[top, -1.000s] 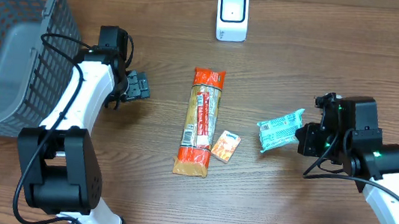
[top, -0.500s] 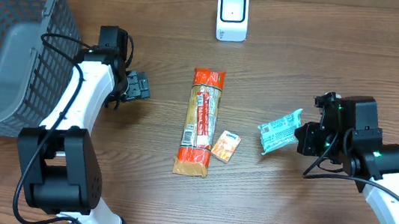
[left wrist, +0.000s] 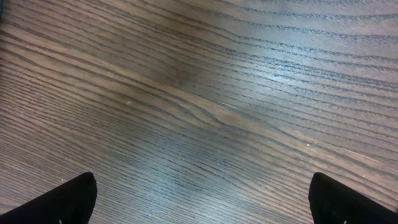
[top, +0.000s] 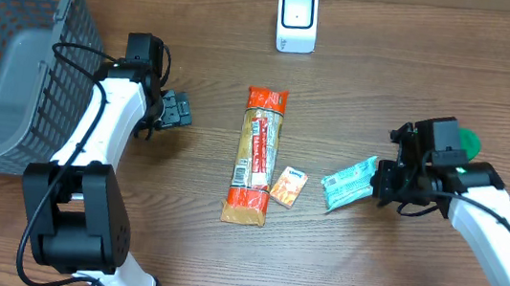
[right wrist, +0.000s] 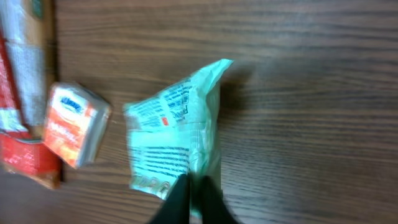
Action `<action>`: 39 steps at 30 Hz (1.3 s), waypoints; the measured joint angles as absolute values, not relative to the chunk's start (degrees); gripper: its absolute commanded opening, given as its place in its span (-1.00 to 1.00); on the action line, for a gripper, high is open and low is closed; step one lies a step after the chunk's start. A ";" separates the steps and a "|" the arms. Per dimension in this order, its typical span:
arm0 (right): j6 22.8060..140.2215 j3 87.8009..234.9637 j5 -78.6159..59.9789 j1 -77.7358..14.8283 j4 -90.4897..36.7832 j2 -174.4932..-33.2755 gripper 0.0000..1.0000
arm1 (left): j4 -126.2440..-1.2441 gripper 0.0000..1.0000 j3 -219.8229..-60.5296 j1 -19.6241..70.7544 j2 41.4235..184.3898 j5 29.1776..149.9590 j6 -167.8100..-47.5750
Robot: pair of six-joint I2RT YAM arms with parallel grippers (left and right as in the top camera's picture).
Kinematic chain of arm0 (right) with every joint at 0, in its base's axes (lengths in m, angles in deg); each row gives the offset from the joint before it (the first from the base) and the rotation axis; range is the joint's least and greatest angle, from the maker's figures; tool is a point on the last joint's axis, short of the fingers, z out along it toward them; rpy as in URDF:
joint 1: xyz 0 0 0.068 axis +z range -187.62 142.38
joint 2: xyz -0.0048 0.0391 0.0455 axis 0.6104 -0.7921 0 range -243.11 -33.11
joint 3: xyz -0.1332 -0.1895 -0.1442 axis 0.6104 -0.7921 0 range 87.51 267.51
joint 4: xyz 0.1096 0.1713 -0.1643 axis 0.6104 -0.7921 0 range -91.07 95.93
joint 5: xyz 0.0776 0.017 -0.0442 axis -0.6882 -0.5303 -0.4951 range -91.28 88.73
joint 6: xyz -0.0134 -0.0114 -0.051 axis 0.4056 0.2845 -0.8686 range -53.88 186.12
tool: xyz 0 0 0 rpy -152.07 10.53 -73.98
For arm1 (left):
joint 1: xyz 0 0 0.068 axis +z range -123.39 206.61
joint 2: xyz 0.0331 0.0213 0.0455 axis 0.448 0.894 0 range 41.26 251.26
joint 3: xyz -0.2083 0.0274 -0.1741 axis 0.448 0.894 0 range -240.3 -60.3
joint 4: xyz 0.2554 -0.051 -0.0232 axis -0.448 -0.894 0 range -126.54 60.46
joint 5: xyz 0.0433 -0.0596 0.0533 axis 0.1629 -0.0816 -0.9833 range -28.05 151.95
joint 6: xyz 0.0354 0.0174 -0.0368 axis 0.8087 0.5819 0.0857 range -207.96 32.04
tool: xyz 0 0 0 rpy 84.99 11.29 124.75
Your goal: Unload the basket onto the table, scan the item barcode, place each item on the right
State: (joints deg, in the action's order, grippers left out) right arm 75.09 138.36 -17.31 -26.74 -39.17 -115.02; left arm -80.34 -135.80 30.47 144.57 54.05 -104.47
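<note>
Right hand (right wrist: 194,198), teal packet (right wrist: 174,137), wood-grain table (right wrist: 311,124)

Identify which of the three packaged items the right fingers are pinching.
The crinkled teal plastic packet; the long orange-red wrapper and small orange box lie free nearby.

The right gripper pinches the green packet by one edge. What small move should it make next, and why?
Probably lower the green packet the rest of the way onto the table. The right gripper grips only its edge, the scanner stands far off at the table's far side, and the small orange box lies close beside the packet, which is already being set down.
</note>
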 measured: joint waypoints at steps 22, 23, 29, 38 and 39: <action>74.87 138.27 -16.54 -26.74 -37.16 -122.45 0.15 | -80.34 1.00 -135.80 30.47 144.57 54.05 -104.47; 74.89 138.14 -16.83 -26.72 -36.42 -122.89 0.15 | -80.34 0.99 -135.80 30.47 144.57 54.05 -104.47; 74.89 134.49 -17.33 -26.72 -29.86 -123.61 0.16 | -80.34 1.00 -135.80 30.47 144.57 54.05 -104.45; 76.40 129.50 -16.76 -26.72 -21.36 -123.54 -0.42 | -80.34 1.00 -135.80 30.47 144.57 54.05 -104.47; 76.68 129.24 -17.13 -26.70 -20.79 -123.54 -0.61 | -80.34 1.00 -135.80 30.47 144.57 54.05 -104.47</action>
State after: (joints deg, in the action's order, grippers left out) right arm 76.68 129.24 -17.13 -26.70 -20.79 -123.54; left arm -80.34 -135.80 30.47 144.57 54.05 -104.47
